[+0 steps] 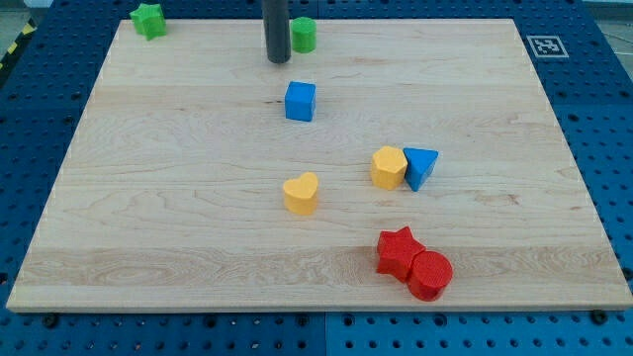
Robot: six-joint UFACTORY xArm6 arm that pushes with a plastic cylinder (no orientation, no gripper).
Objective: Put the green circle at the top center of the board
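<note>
Nearest the view's bottom edge, a red cylinder (431, 275) and a red star (398, 250) sit touching, the star just up and to the left of the cylinder; both have matte, solid-looking faces. Farther up, near the middle of the pale wooden tabletop (178, 198), whose grain runs left to right, lies a yellow heart (302, 193) on its own. To its right and a little higher, a yellow hexagon-like block (389, 167) stands right against a blue triangle (420, 166), the triangle on the view's right. Above these, a blue cube (300, 101) sits alone, roughly on the centre line.

Towards the view's top, the green circle (303, 35), a short cylinder, rests near the top edge, about at its centre. My tip (278, 60), the end of a straight dark smooth rod, stands just to the left of the green circle, close beside it; I cannot tell whether they touch. There is no hand on this arm, only the rod. In the top left corner sits a green star (148, 20), well apart from everything else.

The tabletop lies on a blue perforated base (40, 119), and a small black-and-white marker (545, 45) shows beyond its top right corner.
</note>
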